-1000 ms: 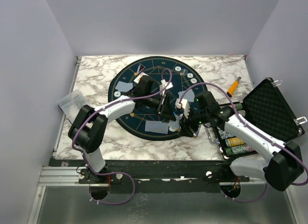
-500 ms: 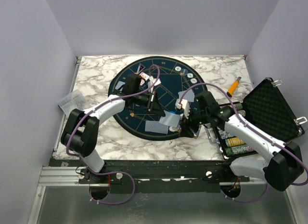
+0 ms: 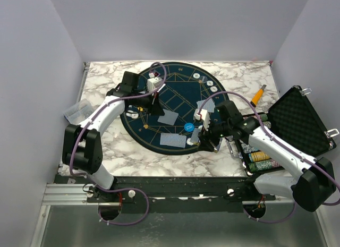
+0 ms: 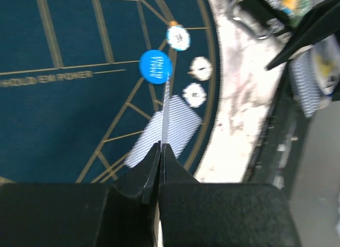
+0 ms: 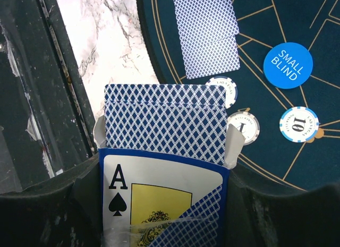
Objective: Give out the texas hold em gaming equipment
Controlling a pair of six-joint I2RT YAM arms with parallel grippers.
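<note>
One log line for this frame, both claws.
left claw: shut on card, over mat | right claw: gripping deck box, cards protruding | blue disc: on mat

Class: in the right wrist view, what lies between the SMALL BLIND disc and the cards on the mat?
Right wrist view: only bare gold-lined mat separates disc from cards.

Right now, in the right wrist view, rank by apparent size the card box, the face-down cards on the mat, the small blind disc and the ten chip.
1. card box, largest, but nearest the camera
2. face-down cards
3. small blind disc
4. ten chip
</note>
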